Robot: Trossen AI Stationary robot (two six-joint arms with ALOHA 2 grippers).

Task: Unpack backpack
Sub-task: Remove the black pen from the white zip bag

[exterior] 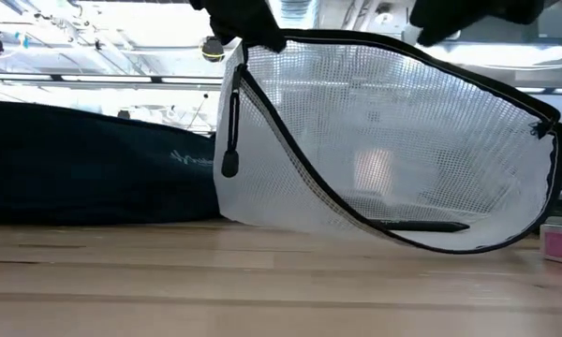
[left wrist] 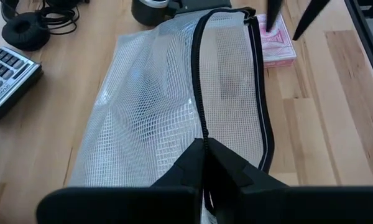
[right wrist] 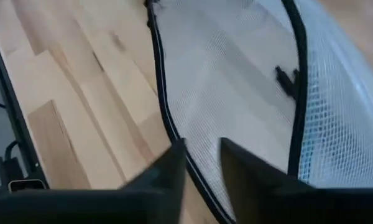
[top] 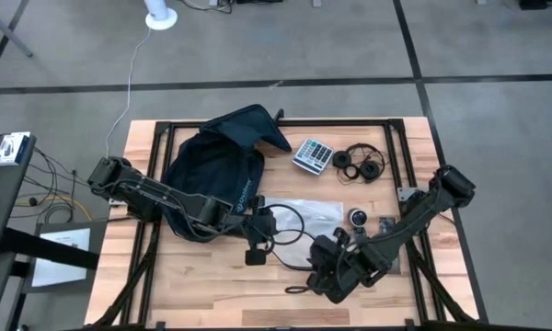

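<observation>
The dark navy backpack (top: 216,165) lies flat on the table's far left part, and no gripper touches it. A clear mesh pouch (exterior: 384,140) with a black zipper edge stands raised in front of it, its lower side on the wood (exterior: 290,230). A thin dark stick (exterior: 421,226) lies inside the pouch. My left gripper (left wrist: 204,149) is shut on the pouch's near end. My right gripper (right wrist: 202,163) is at the pouch's other end. Its fingers stand a narrow gap apart, with the zipper edge and mesh between them. My left gripper pinches the pouch's black zipper edge (left wrist: 204,135) at one end between its two fingers, slanting down from the table's left side. The edge curves away from the fingers. That end is lifted (exterior: 248,45) and the mesh hangs below it to the table. My right gripper has the zipper edge (right wrist: 174,134) beside one finger (right wrist: 171,165); whether the fingers touch it, I cannot tell.
A calculator (top: 313,154) and black headphones (top: 362,164) lie at the far middle. A pink box (left wrist: 275,45) and a small round dark object (top: 359,217) sit by the pouch's right end. Black cable loops (top: 299,267) hang from my grippers.
</observation>
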